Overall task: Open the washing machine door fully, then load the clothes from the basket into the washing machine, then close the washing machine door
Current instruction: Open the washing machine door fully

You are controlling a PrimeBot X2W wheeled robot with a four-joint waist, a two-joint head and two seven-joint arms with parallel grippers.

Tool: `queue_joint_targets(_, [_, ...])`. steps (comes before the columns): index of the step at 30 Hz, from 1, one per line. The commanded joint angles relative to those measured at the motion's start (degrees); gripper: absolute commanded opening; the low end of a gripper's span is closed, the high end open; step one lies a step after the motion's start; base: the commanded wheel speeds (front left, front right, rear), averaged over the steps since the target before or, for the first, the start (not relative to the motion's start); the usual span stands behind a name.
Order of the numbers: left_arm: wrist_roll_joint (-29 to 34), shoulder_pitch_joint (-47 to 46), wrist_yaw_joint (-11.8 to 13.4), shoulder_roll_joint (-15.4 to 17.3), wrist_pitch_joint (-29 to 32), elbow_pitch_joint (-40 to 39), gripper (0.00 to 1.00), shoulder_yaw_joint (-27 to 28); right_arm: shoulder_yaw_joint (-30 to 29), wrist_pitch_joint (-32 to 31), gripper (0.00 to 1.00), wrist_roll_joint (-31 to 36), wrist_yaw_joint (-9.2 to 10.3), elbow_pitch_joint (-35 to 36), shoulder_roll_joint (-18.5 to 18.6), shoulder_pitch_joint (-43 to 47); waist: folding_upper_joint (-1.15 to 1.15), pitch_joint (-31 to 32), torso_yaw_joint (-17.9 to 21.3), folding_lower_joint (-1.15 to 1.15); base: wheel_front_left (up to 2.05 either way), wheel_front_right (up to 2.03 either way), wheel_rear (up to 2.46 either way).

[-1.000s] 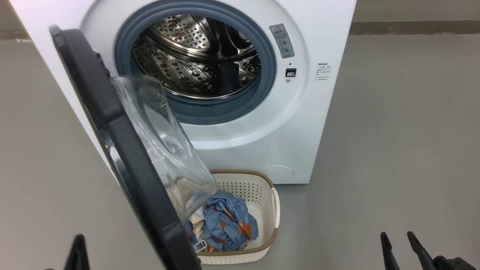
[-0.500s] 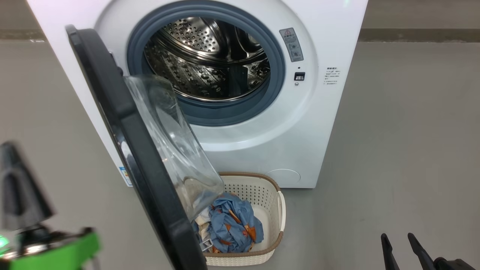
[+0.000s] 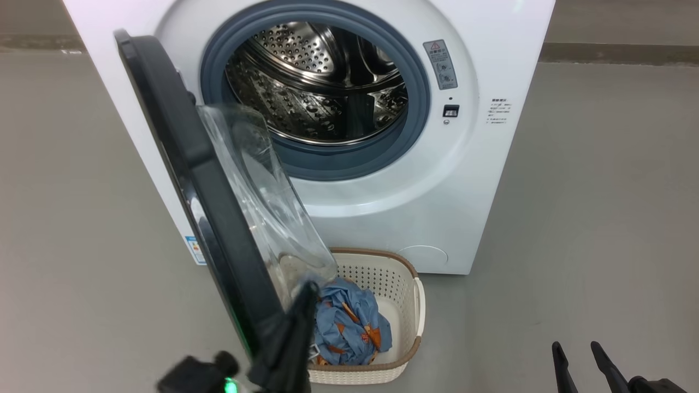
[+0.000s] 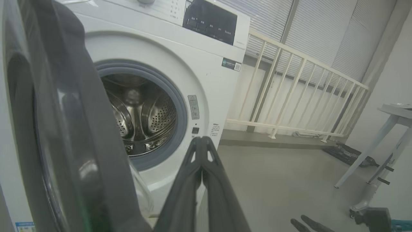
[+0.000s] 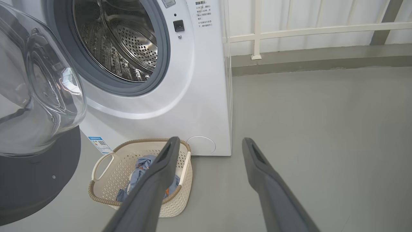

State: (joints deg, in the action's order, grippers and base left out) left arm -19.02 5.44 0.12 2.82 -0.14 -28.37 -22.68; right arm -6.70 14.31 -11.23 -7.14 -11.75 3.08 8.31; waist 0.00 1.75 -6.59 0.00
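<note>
So the washing machine door [image 3: 188, 147] is swung out on its left-side hinge and sits nearly edge-on to my head cam. Its clear glass bowl [image 3: 262, 191] bulges to the right and hangs over the left end of the basket [image 3: 393, 273]. With the door out like that I can see straight past the grey gasket [image 3: 349, 161] into the perforated steel drum [image 3: 322, 82] of the washing machine [image 3: 437, 191].

The basket sits on the grey floor [image 3: 573, 191] just in front of the machine's base, below the opening. The clothes [image 3: 349, 325] are bunched in it as a blue heap with orange print, partly hidden behind the door's lower edge.

My left gripper [image 3: 307, 289] is right down there too. Its two fingers are pressed flat together with nothing between them, and the tip points up in front of the bottom of the glass bowl. On the left wrist cam the door's black rim looms right next to the fingers. I honestly can't tell if they're touching it or just beside it.

The right gripper [image 3: 575, 346] is well off at the lower right over bare floor. Its fingers are spread wide and it's holding nothing.

Further out, a blue label sticker [image 3: 195, 250] peeks from the machine's left side, and a white railing [image 4: 289, 83] runs along the wall behind.
</note>
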Motion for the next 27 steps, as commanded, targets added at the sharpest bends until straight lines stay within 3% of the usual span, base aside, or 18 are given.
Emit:
queue_joint_targets(1, [-1.58,-0.43,-0.55,0.07,1.44,0.1,0.0,0.55,1.29,0.69,1.0,-0.55,-0.35,1.14,0.41,-1.08,0.0,-0.18,-0.31,0.0,0.0,0.0,0.0])
queue_joint_targets(10, [-5.92,1.66,1.2,0.07,5.23,5.71,0.0,-2.33,1.14,0.69,1.0,-0.31,-0.35,0.89,0.23,-1.17,0.0,-0.82,-1.37,0.0,0.0,0.0,0.0])
queue_joint_targets(16, [-6.14,0.84,3.76,0.07,3.75,9.92,0.0,-2.28,1.33,0.69,1.0,-0.29,-0.35,0.6,0.13,-1.25,0.0,-1.51,-2.21,0.0,0.0,0.0,0.0])
queue_joint_targets(23, [-5.87,-0.52,8.48,0.06,0.65,11.91,0.0,-1.18,0.94,0.69,1.0,-0.15,-0.35,0.44,0.06,-1.35,0.0,-2.32,-3.75,0.0,0.0,0.0,0.0])
queue_joint_targets(27, [-5.31,-1.23,9.6,0.06,0.16,12.05,0.0,-1.29,0.9,0.69,1.0,0.19,-0.35,0.4,0.25,-1.52,0.0,-2.98,-5.23,0.0,0.0,0.0,0.0])
